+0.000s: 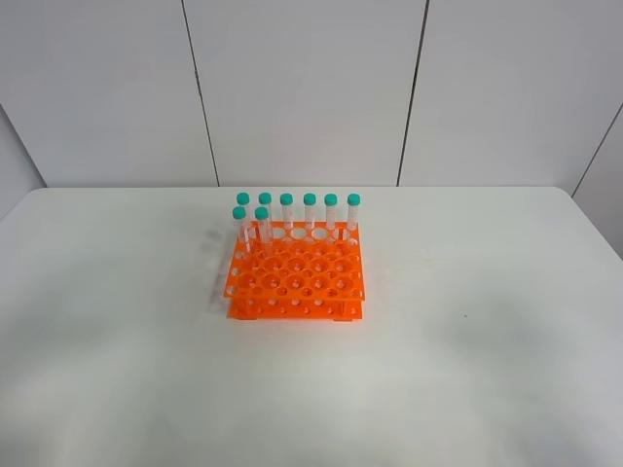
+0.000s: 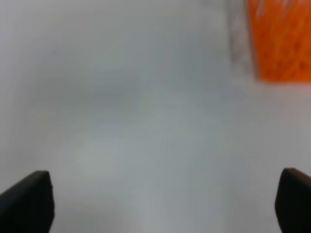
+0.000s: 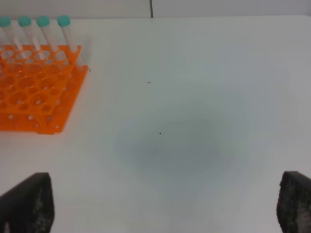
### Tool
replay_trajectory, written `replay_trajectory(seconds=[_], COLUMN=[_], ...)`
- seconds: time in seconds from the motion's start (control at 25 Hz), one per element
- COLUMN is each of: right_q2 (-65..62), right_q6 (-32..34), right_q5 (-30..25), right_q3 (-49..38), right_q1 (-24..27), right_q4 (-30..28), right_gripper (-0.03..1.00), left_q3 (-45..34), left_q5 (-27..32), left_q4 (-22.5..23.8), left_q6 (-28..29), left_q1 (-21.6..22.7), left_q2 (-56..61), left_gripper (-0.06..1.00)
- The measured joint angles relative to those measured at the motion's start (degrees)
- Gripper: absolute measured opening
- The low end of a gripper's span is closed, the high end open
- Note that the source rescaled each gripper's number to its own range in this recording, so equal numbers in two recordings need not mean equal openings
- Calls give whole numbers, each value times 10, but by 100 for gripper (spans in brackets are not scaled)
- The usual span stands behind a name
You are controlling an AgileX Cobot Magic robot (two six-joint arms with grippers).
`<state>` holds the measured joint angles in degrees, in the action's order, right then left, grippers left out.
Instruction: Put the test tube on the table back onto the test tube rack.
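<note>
The orange test tube rack stands mid-table on the white table. Several clear tubes with teal caps stand upright in its back rows. No test tube lies on the table in any view. Neither arm shows in the exterior high view. My left gripper hangs open over bare table, with a blurred corner of the rack beyond it. My right gripper is open too, empty, with the rack and some of its tubes off to one side ahead.
A grey panelled wall rises behind the table's far edge. White tabletop stretches on all sides of the rack. A soft shadow falls on the table under the right gripper.
</note>
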<state>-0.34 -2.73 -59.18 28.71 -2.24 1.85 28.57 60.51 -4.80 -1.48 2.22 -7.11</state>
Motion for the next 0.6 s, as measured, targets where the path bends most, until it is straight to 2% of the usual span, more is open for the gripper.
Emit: replay_trajectory(seconds=[0.2, 0.4, 0.6], right_q2=[0, 0, 0], right_q6=[0, 0, 0], right_q5=[0, 0, 0], right_q3=[0, 0, 0], right_q1=[0, 0, 0], right_q4=[0, 0, 0], right_gripper=[100, 100, 100], left_q3=[0, 0, 0], left_q5=[2, 3, 3], left_q4=[0, 0, 0], left_q6=[0, 0, 0], left_q1=[-2, -27, -33], left_q2=[69, 74, 74], left_gripper=[100, 100, 100])
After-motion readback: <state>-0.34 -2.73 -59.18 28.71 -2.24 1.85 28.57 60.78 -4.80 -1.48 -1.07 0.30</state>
